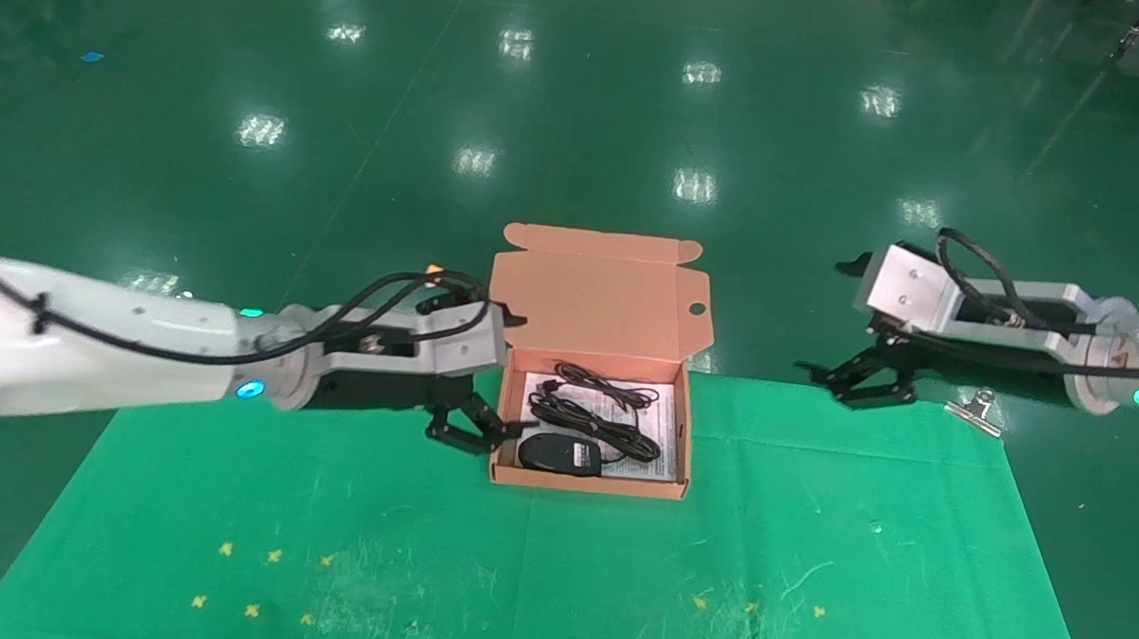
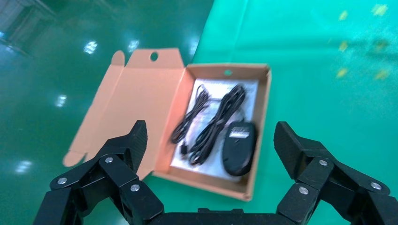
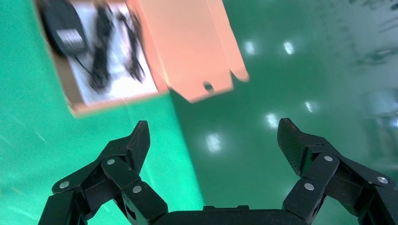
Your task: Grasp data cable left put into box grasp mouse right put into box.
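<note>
Glossy green floor w/ lamp glare runs behind a green mat (image 1: pixel 815 537) laid on the work surface, small yellow marks near its front edge; left gripper (image 1: pixel 467 425) hangs high over the mat just beside the box's left wall, claws spread wide & holding nothing, as the left wrist view (image 2: pixel 211 140) confirms; box (image 1: pixel 586 482) sits mid-mat near the back edge, salmon-orange, flap lid (image 1: pixel 599 297) tipped up & back w/ one round hole near its right tab; inside, on a white printed sheet (image 1: pixel 660 426), the data cable (image 1: pixel 594 424) lies as a black bundle running diagonally across the middle, a thinner black cord (image 1: pixel 605 384) looped just behind it; mouse (image 1: pixel 560 452) rests at the front-left corner of the box, white label showing, touching or nearly touching the front wall; further right, a silver binder clip (image 1: pixel 976 408) grips the mat's back right edge; right gripper (image 1: pixel 856 378) hovers well apart from the box at the mat's back edge, near that clip, claws spread & empty, same in the right wrist view (image 3: pixel 213 140)
</note>
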Robot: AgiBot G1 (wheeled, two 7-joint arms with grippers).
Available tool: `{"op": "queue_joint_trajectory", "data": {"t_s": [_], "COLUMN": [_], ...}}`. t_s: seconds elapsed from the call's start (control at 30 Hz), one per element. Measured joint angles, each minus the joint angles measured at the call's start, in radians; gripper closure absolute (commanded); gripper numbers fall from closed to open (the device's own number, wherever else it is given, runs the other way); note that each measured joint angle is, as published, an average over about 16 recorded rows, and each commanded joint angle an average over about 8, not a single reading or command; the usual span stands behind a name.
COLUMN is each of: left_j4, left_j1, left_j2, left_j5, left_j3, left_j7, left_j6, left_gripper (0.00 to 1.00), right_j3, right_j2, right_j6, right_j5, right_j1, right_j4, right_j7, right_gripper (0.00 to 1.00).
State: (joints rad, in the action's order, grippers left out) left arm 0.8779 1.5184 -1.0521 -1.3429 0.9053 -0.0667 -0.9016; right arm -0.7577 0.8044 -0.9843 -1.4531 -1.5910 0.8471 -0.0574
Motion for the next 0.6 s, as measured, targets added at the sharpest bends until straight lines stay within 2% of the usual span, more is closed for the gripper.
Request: {"op": "queue_joint_trajectory", "data": {"t_s": [0.37, 0.6], "left_j4": [0.100, 0.131], "left_j1": [-0.109, -0.144], "left_j2": [0.108, 0.143], "left_j5": [0.150, 0.198], "left_j3": [-0.153, -0.202], "left_j7": [0.062, 0.082], "left_j6": [-0.146, -0.192], "left_gripper": [0.00, 0.00], "right_j3": [0.114, 0.150], "right_j2": [-0.046, -0.061], "right_j6": [-0.122, -0.160], "right_j5": [0.172, 0.227], "right_j1": [0.123, 0.162], "right_j4": [0.104, 0.137], "right_j7": [0.058, 0.077], "right_gripper": [0.00, 0.00]}}
